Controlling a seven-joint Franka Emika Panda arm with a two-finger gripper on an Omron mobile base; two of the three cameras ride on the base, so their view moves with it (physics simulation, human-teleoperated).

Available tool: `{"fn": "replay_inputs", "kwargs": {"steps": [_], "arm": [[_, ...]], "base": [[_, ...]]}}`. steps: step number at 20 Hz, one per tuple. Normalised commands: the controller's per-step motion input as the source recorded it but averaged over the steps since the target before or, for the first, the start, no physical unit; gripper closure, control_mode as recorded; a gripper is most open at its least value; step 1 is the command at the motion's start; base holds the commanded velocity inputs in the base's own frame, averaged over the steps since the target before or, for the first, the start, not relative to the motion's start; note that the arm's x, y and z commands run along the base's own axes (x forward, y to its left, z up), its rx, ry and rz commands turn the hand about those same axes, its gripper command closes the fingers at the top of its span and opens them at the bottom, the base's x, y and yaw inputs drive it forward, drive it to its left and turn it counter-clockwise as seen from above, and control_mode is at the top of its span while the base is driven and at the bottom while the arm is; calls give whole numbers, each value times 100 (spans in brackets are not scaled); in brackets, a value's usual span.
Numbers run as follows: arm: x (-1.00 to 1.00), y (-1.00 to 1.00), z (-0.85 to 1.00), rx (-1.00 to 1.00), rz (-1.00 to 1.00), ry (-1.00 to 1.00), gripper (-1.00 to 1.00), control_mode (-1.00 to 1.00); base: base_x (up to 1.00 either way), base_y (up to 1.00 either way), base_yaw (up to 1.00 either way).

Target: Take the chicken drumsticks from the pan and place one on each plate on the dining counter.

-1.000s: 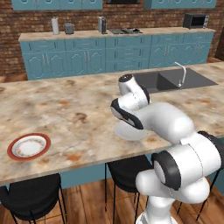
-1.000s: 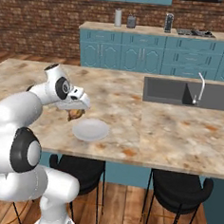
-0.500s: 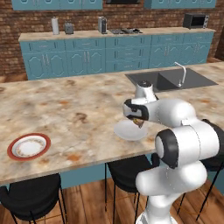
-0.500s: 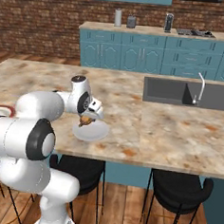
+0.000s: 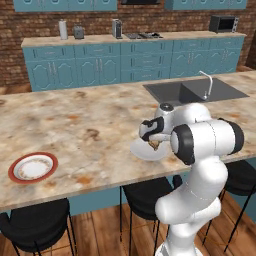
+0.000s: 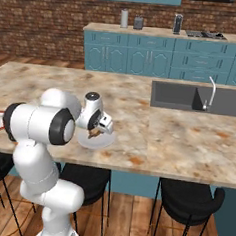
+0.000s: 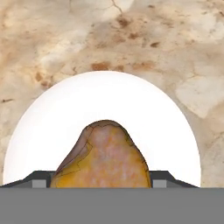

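My gripper [image 5: 153, 141] hangs just above a white plate [image 5: 141, 151] near the front edge of the dining counter [image 5: 75, 120]. It is shut on a golden-brown chicken drumstick [image 5: 154, 145]. The right base view shows the gripper [image 6: 96, 132] holding the drumstick [image 6: 93, 134] over the plate [image 6: 102, 142]. In the hand view the drumstick [image 7: 103, 153] sits between the fingertips [image 7: 41, 179] with the plate [image 7: 109, 100] right behind it. A second plate [image 5: 33, 167] with a red-brown rim lies bare at the counter's left. I cannot make out the pan.
A built-in sink [image 5: 195, 90] with a faucet [image 5: 207, 85] is set in the counter to the right. Black stools [image 5: 35, 227] stand under the front edge. A wall counter [image 5: 130, 37] with small appliances runs along the brick back wall.
The gripper has swung right and come down with the drumstick, from well above the counter to just over the white plate. The base and plates have stayed put.
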Motion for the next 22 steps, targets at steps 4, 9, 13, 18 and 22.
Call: {"fn": "replay_inputs", "kwargs": {"steps": [4,9,13,18,22], "arm": [[49,0,-41,3,0,0,100,-100],[11,0,-49,0,-2,0,100,-100],[8,0,-55,0,-4,0,100,-100],[8,1,-29,0,-5,0,-100,-100],[0,0,18,4,-7,-1,-100,-100]], "base": [[0,0,0],[0,0,0],[0,0,0],[0,0,0],[0,0,0]]}}
